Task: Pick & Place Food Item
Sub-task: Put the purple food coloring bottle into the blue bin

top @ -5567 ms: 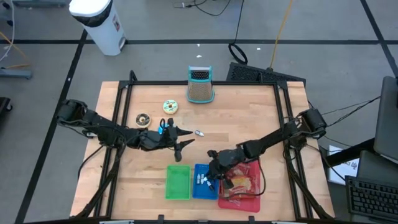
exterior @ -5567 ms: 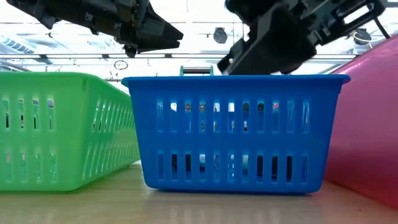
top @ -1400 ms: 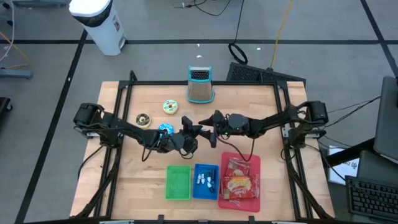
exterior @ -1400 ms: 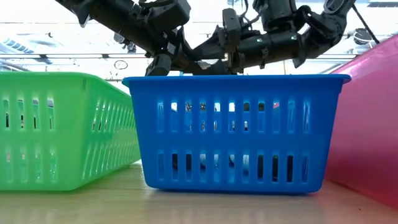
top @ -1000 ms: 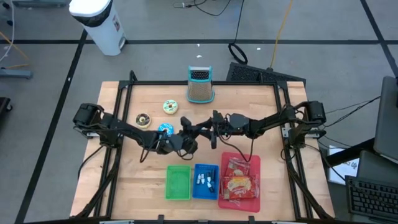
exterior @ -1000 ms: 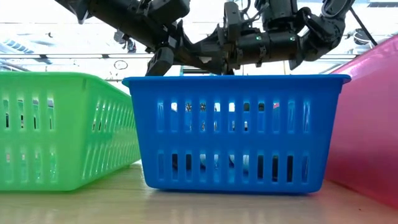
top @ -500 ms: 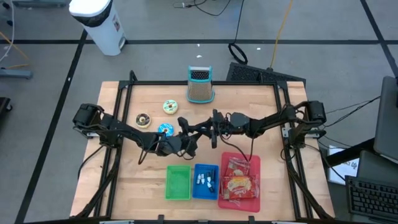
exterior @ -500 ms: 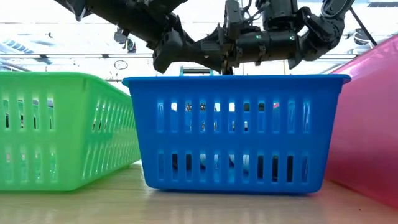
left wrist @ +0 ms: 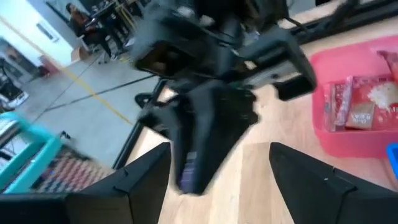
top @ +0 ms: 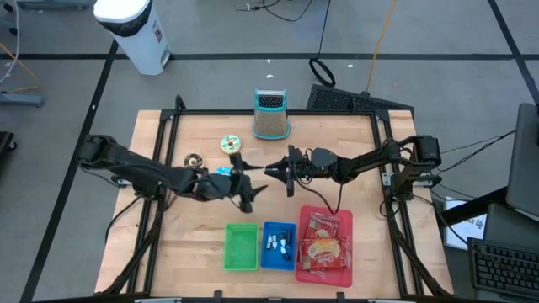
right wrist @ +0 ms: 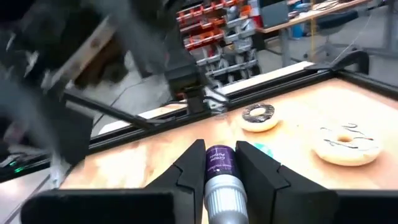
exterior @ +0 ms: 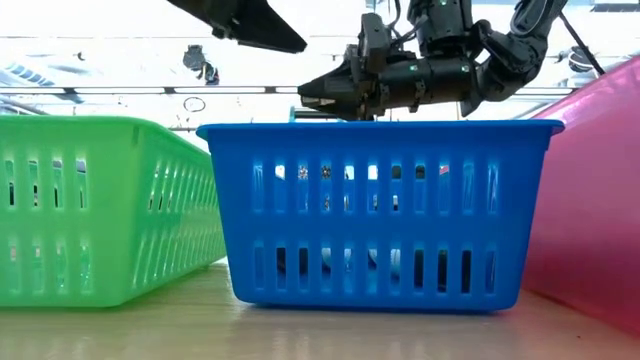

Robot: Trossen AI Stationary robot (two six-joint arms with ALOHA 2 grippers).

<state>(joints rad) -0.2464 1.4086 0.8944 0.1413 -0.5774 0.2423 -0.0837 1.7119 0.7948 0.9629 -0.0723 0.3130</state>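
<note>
A small silver tube with a purple label sits between the fingers of my right gripper, which is shut on it above the table's middle. My left gripper stands open just left of it, fingers wide apart and touching nothing. In the left wrist view the tube's purple end shows at the tip of the right gripper. At the near edge stand a green basket, a blue basket with small bottles and a red basket with snack bags. My right gripper pinches the tube between its two fingers. The tube lies along the fingers, its purple-labelled end toward their tips. The fingers come level from the table's right, and the tube is lifted clear of the table.
Three doughnuts lie on the table left of centre: a chocolate one, a white one and a blue one. A teal-rimmed box grater stands at the far middle. A black frame runs round the table's edges.
My left gripper has opened wide, let go of the tube, rolled and risen. The tube is now in my right gripper, which has moved up from over the baskets to above the table's middle.
</note>
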